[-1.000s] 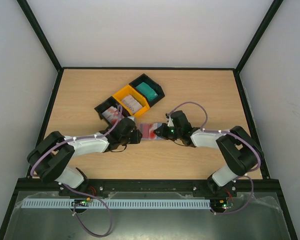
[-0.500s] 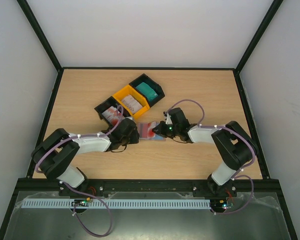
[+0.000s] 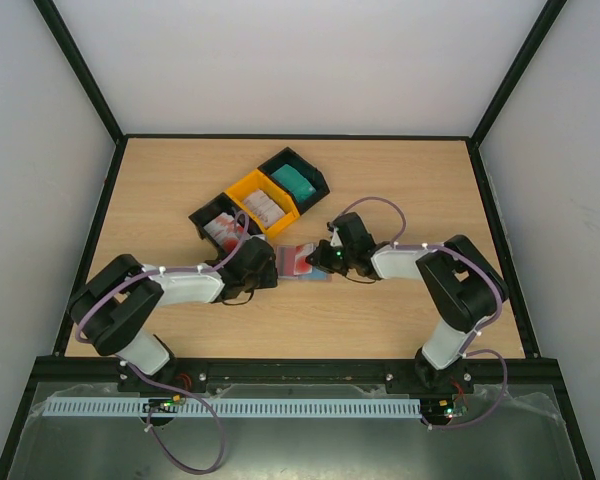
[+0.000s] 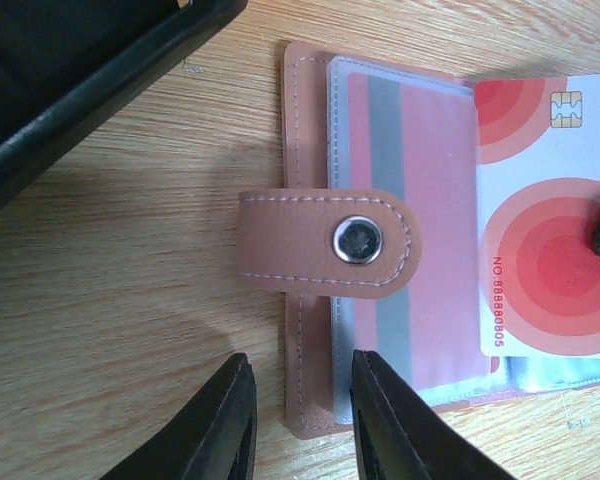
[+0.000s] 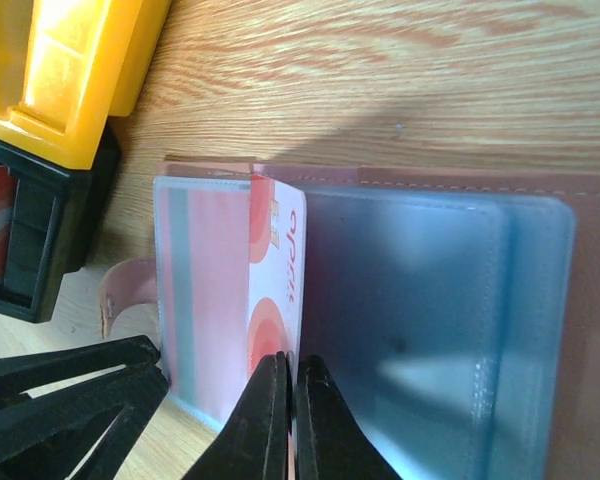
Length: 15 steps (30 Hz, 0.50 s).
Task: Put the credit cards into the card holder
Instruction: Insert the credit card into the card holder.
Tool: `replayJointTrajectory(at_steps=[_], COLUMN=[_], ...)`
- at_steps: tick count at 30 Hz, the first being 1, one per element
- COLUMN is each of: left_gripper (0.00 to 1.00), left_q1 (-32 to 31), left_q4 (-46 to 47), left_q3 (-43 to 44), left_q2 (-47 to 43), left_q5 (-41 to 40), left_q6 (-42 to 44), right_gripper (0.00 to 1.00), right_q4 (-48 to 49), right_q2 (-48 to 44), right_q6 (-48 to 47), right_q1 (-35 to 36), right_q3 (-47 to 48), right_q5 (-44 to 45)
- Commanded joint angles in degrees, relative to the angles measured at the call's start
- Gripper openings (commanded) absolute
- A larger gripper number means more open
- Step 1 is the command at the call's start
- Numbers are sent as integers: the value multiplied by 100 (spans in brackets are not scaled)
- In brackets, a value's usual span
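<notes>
The wooden table [image 3: 410, 190] lies under the card holder [image 4: 305, 150], which is folded open. A yellow tray [image 5: 70, 70] stands near the card holder. The left gripper [image 4: 300, 385] is a little spread over the card holder's tab-side edge. The right gripper [image 5: 285, 400] is pressed together, pinching a red-and-white card [image 4: 550, 250] that is tilted up over the card holder's clear pockets.

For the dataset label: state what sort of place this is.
Probably a robot test cell in a lab: a wooden table boxed in by plain white walls on a black frame, with a left arm and right arm bolted at its near edge.
</notes>
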Motion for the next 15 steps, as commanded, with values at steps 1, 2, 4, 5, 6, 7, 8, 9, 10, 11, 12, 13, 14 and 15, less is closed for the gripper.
replayJointTrajectory(at_steps=[1, 2, 4, 5, 6, 7, 8, 9, 10, 11, 12, 13, 14, 15], left_gripper=[29, 29, 29, 29, 29, 29, 30, 30, 30, 30, 31, 31, 31, 31], left_q1=[25, 25, 31, 31, 31, 31, 31, 35, 36, 31, 31, 35, 31, 31], left_q4=[-173, -176, -182, -183, -183, -183, -172, -173, -169, -161, -152, -149, -150, -141], left_q3=[81, 80, 95, 93, 94, 107, 110, 107, 111, 121, 127, 134, 144, 152], left_q2=[139, 139, 141, 147, 147, 152, 160, 173, 192, 210, 236, 254, 267, 278], left_q5=[-124, -128, -129, -129, -129, -129, -129, -129, -121, -108, -97, -80, -70, -61], left_q6=[-54, -62, -57, -56, -56, -55, -55, -50, -47, -47, -42, -38, -38, -45], right_gripper=[2, 2, 2, 2, 2, 2, 2, 2, 2, 2, 2, 2, 2, 2], right_q4=[-781, -817, -876, -881, -868, -861, -836, -806, -757, -716, -681, -652, -644, -651], right_q2=[152, 132, 111, 126, 162, 198, 238, 272, 292, 304, 312, 320, 338, 358], right_q6=[-203, -235, -282, -296, -314, -314, -311, -294, -277, -243, -213, -201, -176, -150], right_q1=[-19, -19, -19, -19, -19, -19, -19, -19, -11, -6, 4, 7, 30, 46], right_q3=[92, 100, 120, 126, 130, 131, 124, 104, 66, 30, -8, -44, -71, -98], right_q5=[569, 608, 632, 615, 568, 507, 447, 372, 307, 261, 218, 185, 160, 154])
